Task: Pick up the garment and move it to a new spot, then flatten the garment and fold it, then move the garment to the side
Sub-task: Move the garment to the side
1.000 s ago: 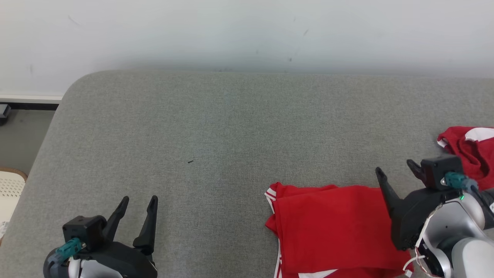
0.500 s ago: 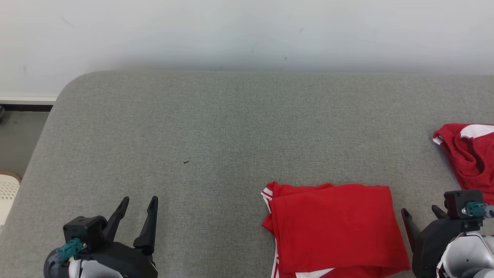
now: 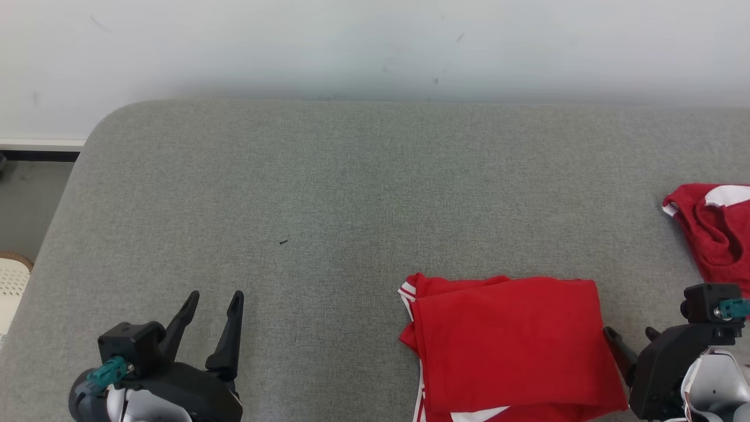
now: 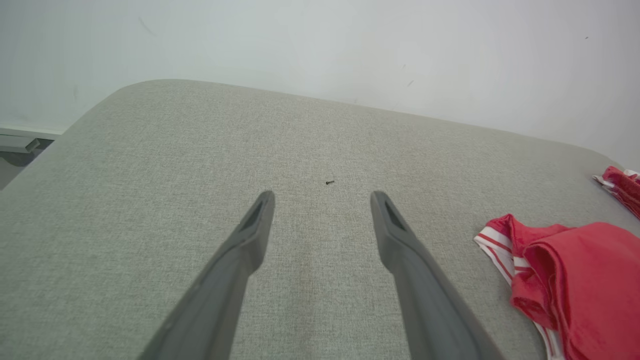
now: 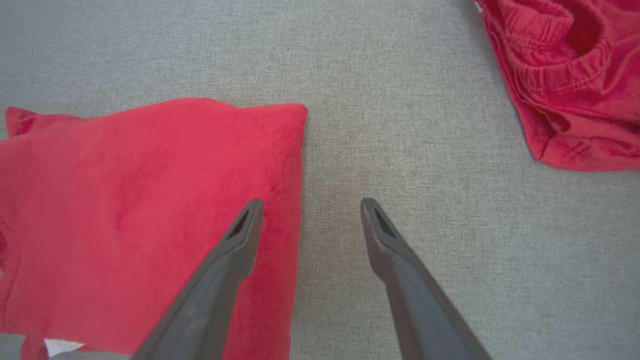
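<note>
Folded garment (image 3: 510, 343): red with white-striped trim, lying as a compact rectangle low and right on the grey padded surface (image 3: 351, 193), held by nothing.
Done, by the look of it: pickup, flattening and folding; edges fairly square, one bunched corner at its left.
Left, as a judgement: at most the shift to the side, if this spot is not already the side.
Right gripper (image 3: 630, 334): jaws spread and empty, just beside the garment's right edge; in the wrist view one finger over the cloth, the other over bare surface; contact impossible to tell.
Left gripper (image 3: 215, 297): jaws wide, empty, well apart from the garment.
Crumpled red garment (image 3: 718, 234): unfolded at the far right, narrowing the room on that side.
Dark speck (image 3: 283, 241): mid-surface, no hindrance.
Pale perforated object (image 3: 9, 281): at the left edge, off the surface.
</note>
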Available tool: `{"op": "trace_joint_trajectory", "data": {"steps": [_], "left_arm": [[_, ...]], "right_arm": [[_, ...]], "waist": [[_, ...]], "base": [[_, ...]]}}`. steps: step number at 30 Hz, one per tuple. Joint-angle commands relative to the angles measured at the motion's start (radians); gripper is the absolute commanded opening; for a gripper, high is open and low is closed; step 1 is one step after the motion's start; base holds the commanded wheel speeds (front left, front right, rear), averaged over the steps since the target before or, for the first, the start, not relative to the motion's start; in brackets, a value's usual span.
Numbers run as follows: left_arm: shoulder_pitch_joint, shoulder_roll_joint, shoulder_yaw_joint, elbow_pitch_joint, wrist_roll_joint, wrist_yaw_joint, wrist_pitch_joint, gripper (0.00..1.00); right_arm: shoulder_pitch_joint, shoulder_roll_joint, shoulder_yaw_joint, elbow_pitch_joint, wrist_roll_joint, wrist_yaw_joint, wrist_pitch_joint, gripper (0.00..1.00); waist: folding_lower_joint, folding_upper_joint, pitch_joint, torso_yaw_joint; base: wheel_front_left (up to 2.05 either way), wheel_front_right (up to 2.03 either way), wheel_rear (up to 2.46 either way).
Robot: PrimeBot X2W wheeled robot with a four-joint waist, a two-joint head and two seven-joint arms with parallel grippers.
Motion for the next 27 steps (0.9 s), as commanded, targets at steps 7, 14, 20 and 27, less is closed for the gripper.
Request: {"op": "trace_joint_trajectory", "data": {"steps": [7, 14, 20, 27], "left_arm": [[-0.029, 0.005, 0.005, -0.008, 0.021, 0.006, -0.026, 1.0], [-0.035, 0.002, 0.001, -0.003, 0.019, 0.004, -0.026, 1.0], [-0.044, 0.003, -0.004, -0.003, 0.021, 0.002, -0.023, 1.0], [-0.049, 0.001, -0.006, 0.0, 0.015, 0.003, -0.025, 1.0]], "right_arm": [[-0.046, -0.003, 0.007, 0.075, 0.076, -0.001, 0.035, 1.0], [-0.087, -0.002, 0.009, 0.18, 0.127, 0.0, 0.06, 1.0], [-0.137, -0.002, 0.014, 0.259, 0.138, 0.0, 0.096, 0.87], [-0.23, -0.002, 0.022, 0.282, 0.001, 0.0, 0.063, 0.0]], "waist": [[0.0, 0.0, 0.002, 0.01], [0.0, 0.0, 0.006, 0.02], [0.0, 0.0, 0.016, 0.03], [0.0, 0.0, 0.027, 0.036]], "base": [[0.0, 0.0, 0.0], [0.0, 0.0, 0.0], [0.0, 0.0, 0.0], [0.0, 0.0, 0.0]]}}
